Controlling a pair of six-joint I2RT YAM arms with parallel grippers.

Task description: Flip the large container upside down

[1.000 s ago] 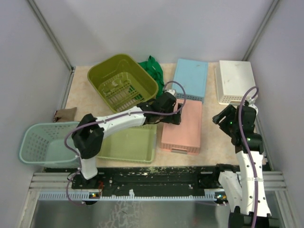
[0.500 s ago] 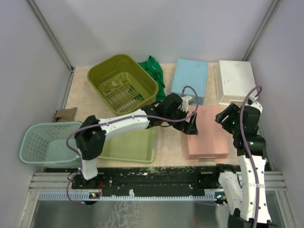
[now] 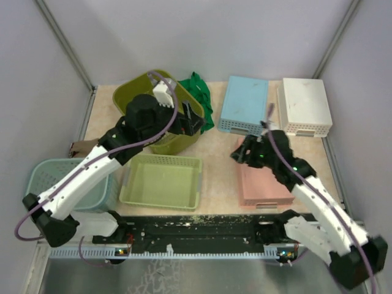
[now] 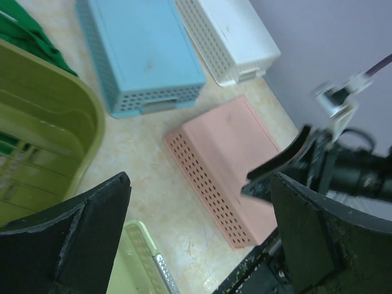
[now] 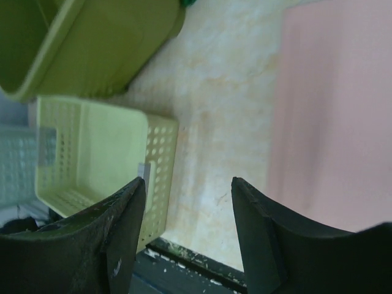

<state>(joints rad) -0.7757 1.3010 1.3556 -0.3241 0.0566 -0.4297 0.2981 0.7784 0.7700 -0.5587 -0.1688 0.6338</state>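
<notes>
The large container is an olive-green tub [image 3: 130,93] standing upright at the back left, its rim also in the left wrist view [image 4: 43,141] and the right wrist view [image 5: 73,49]. My left gripper [image 3: 192,123] hovers at the tub's right rim, open and empty; between its wide fingers [image 4: 199,177] I see the table and a pink container. My right gripper [image 3: 241,153] hangs open over bare table at the left edge of that upside-down pink container [image 3: 269,184]. Nothing sits between the right gripper's fingers [image 5: 188,180].
A light green tray [image 3: 162,180] lies near the front, a teal basket [image 3: 43,177] at the left edge. Upside-down blue [image 3: 245,104] and white [image 3: 306,104] containers sit at the back right. A green cloth [image 3: 196,89] lies at the tub's right side. Walls enclose three sides.
The pink container slid to the right. My left arm drew back from it to the olive tub. My right arm swung left to the pink container's left edge, its jaws slightly narrower.
</notes>
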